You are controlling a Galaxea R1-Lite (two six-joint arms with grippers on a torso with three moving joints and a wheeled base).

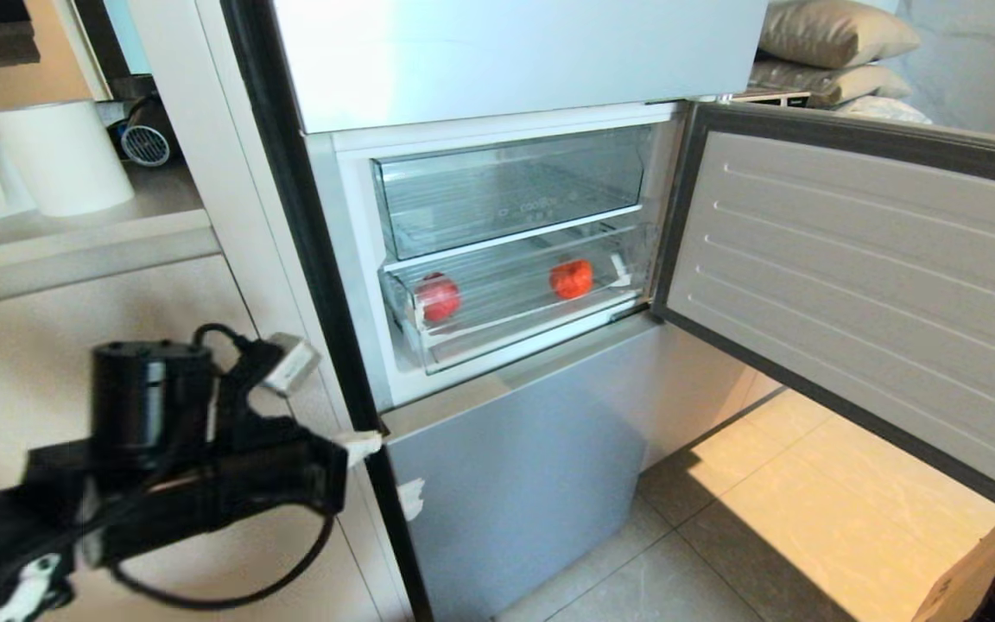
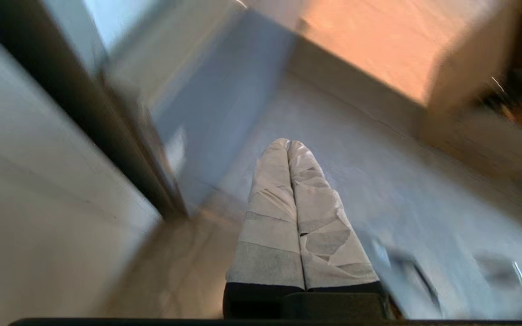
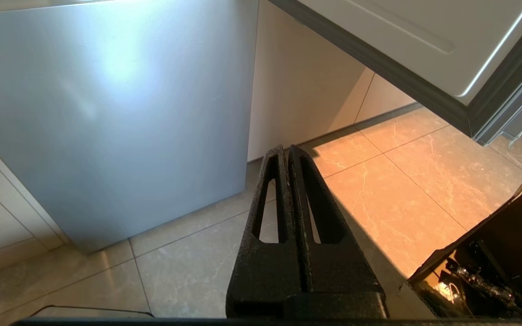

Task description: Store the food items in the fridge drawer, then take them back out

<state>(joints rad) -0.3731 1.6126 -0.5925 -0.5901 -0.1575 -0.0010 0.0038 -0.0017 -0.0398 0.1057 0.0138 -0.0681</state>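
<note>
**Fridge compartment, door open: two food items in lower drawer**

- Food items: two, round, red-orange. One (image 1: 438, 297) at left front corner of fridge drawer (image 1: 541, 339), just behind its clear front; other (image 1: 571, 278) further back toward right side. Well apart from each other, both resting on ribbed drawer bottom.
- Fridge drawer: shallow, transparent, plain front, lower of two; pulled slightly forward.
- Upper drawer (image 1: 510, 186): taller, clear; faint white lettering on front, too small to read.
- Fridge door (image 1: 860, 285): swung wide to the right, ribbed white inner liner, dark gasket.
- Lower door (image 1: 515, 484): silver, closed; no brand mark visible.
- Left hand (image 2: 288, 144): white-wrapped fingers pressed together, closed, gripping nothing; in front of cabinet panel at fridge's left edge, low and left of the compartment; well apart from the drawer.
- Right hand (image 3: 287, 149): black fingers closed tight, gripping nothing; pointing nearly level over tiled floor (image 3: 379, 190) beside a cardboard box (image 3: 483, 253).
- Side surface (image 1: 74, 233): white paper roll (image 1: 61, 155), no print seen
</note>
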